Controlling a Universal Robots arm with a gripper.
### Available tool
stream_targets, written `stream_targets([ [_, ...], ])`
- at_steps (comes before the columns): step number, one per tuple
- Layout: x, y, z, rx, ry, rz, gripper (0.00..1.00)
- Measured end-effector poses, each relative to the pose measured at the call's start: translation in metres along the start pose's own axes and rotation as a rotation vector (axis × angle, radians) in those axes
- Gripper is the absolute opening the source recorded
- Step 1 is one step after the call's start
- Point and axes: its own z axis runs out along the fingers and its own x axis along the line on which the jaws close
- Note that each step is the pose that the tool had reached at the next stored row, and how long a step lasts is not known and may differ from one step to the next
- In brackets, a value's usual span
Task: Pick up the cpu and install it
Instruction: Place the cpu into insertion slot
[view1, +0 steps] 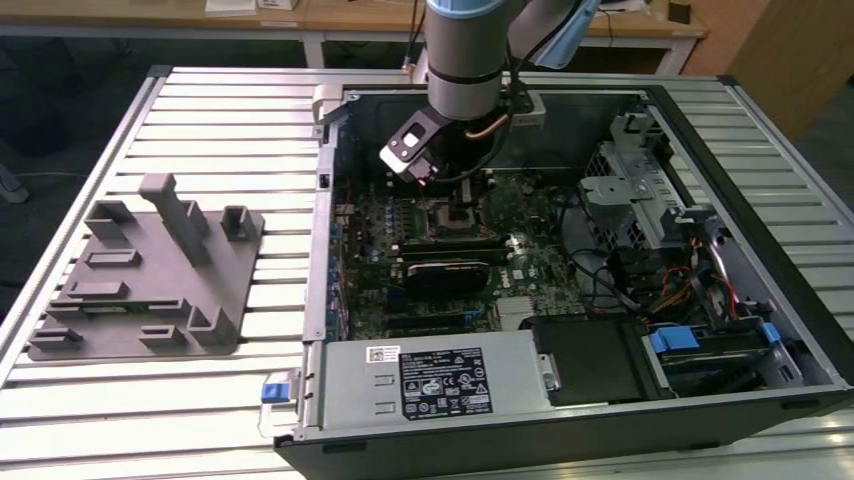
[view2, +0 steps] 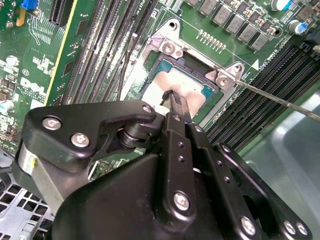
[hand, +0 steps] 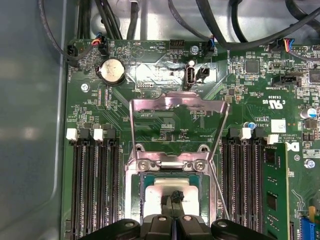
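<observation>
The cpu is a flat square chip with a silver top. It lies inside the motherboard socket, whose load plate stands raised. In both wrist views my gripper has its black fingertips pressed together, right over the middle of the cpu, touching or almost touching its top. The fingertips hold nothing between them. In the exterior view the arm reaches down into the open computer case, with the gripper above the socket area.
A thin metal socket lever sticks out beside the socket. Memory slots flank it on both sides. The case walls, drive bay and cables surround the board. A grey fixture tray lies at the exterior view's left.
</observation>
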Motion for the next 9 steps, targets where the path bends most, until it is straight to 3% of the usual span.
stream_targets([
  [9, 0.0001, 0.0000, 0.0009, -0.0006, 0.0011, 0.000, 0.11],
])
